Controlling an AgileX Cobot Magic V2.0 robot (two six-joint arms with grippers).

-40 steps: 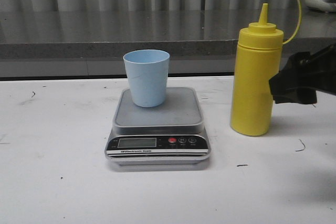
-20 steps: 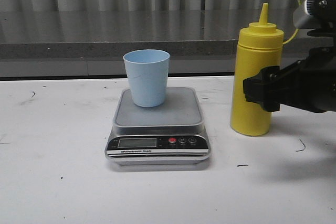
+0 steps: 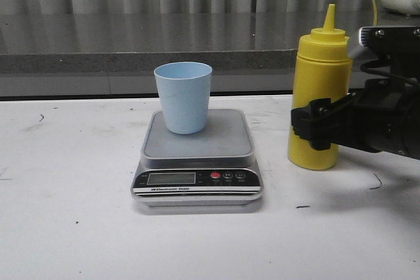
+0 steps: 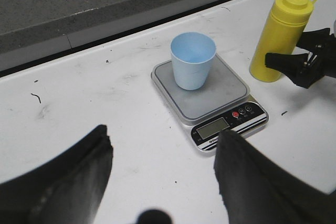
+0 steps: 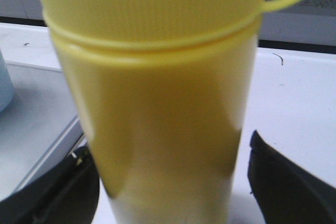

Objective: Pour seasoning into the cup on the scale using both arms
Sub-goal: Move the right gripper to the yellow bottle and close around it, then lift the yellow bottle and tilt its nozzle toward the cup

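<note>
Since the earlier frames the right gripper [image 3: 314, 129] has advanced from the table's edge toward the seasoning bottle [image 3: 318, 96], and its fingers now reach around the lower half of the bottle's body. In the right wrist view the bottle fills the space between the two dark fingers [image 5: 281, 182], and a gap shows only on the right side, so the jaws are wide and do not yet squeeze it. I judge that the approach is nearly complete and that closing on the bottle is the next step.

The bottle stands upright on the white table [image 3: 65, 227], directly between the right fingers. The cup [image 3: 184, 96] sits on the back part of the scale [image 3: 197, 155], well beyond the bottle on the side away from the right arm. Nothing lies between bottle and cup.

The left gripper [image 4: 163, 177] hangs above the table with its jaws wide and empty, the scale and cup ahead of it. A yellow tether [image 3: 375, 4] with the small cap rises behind the bottle, close to the right arm, and could catch on it.
</note>
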